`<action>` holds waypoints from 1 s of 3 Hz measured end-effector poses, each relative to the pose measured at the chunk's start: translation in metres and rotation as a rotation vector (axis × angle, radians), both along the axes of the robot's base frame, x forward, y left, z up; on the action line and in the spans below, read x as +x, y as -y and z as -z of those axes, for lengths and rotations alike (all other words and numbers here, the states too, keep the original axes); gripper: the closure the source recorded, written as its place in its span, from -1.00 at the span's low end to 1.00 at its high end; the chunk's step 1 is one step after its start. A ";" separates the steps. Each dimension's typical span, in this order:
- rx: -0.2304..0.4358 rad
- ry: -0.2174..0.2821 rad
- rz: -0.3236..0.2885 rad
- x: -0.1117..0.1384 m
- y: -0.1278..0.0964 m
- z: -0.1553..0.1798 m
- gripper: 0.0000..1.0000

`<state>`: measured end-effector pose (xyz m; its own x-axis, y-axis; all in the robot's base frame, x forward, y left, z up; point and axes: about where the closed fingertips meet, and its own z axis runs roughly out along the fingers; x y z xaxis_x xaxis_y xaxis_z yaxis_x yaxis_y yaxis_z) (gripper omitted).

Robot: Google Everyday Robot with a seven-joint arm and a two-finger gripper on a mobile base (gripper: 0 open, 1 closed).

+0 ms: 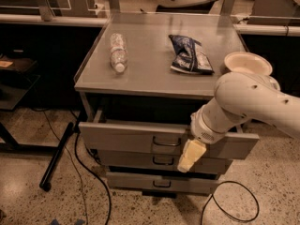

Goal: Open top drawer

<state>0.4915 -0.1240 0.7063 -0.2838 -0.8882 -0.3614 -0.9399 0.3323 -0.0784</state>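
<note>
My hand (191, 156) hangs just right of the handle (166, 143), off it, I judge, because the top drawer (122, 136) already stands open. I cannot tell its grip.

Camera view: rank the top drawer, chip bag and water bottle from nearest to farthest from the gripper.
1. Top drawer, its front panel just behind the gripper.
2. Chip bag, on the cabinet top, right of centre.
3. Water bottle, on the left side.
</note>
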 end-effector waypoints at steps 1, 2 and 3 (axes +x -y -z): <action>-0.038 -0.037 -0.007 0.008 -0.006 0.033 -1.00; -0.078 -0.086 -0.024 0.003 -0.006 0.065 -1.00; -0.078 -0.086 -0.025 0.003 -0.006 0.062 -1.00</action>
